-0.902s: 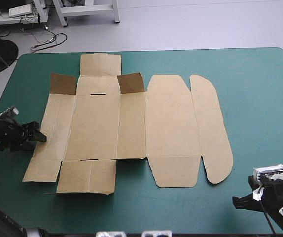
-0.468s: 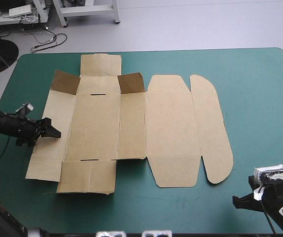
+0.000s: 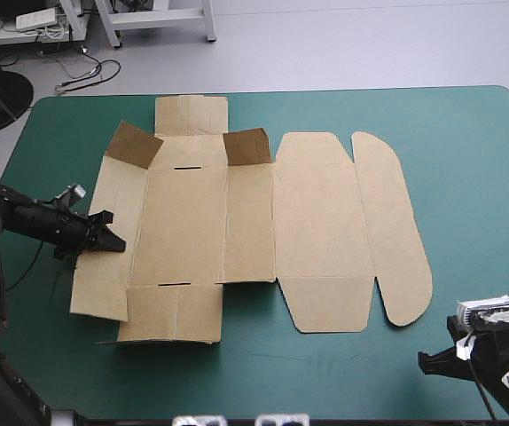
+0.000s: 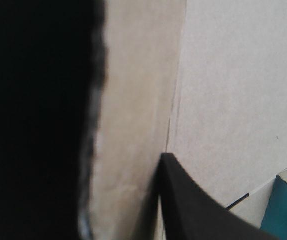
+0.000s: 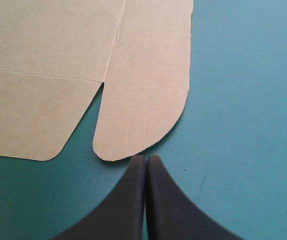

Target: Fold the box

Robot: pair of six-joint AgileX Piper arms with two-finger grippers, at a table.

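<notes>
The brown box (image 3: 263, 213) lies as a flat cut sheet across the middle of the teal-green cover. Two small corner flaps (image 3: 135, 145) stand raised at its far left. My left gripper (image 3: 111, 241) is at the sheet's left side panel, closing on that panel's edge. In the left wrist view one black finger (image 4: 193, 210) rests on the panel's top face (image 4: 138, 75); the other is hidden in the dark under it. My right gripper (image 5: 146, 159) is shut and empty, held above the cover, just short of the rounded lid tab (image 5: 143, 90). It sits at the near right corner (image 3: 425, 362).
Bare teal-green cover (image 3: 476, 177) stretches right of the sheet and along the near edge (image 3: 325, 373). The sheet's far flap (image 3: 191, 115) reaches close to the table's far edge.
My left gripper has pushed rightward onto the left panel and its fingers have come closer together. The whole sheet has slid a little to the right. The right arm has not moved.
</notes>
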